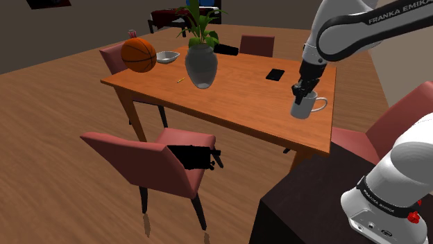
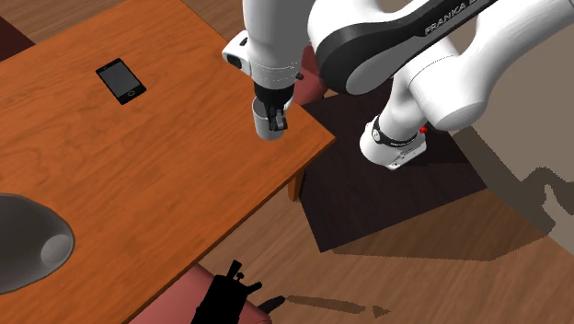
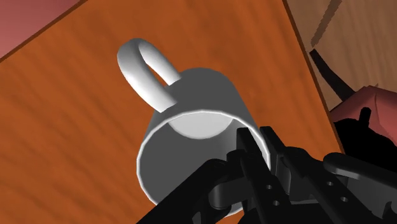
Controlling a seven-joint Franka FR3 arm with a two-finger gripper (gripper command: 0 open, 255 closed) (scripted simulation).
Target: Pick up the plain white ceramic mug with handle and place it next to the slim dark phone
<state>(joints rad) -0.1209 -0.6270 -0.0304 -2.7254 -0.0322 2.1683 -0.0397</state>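
Gripper (image 1: 303, 93) clamps the rim of the white mug (image 1: 304, 108), jaws narrowed onto its wall

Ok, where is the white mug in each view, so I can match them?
Shoulder view: white mug at the right, near the table's right end.
Second exterior view: mug upper centre, by the table corner.
Wrist view: mug in the middle, rim clasped by the gripper.
Shared landmark: the gripper on its rim.
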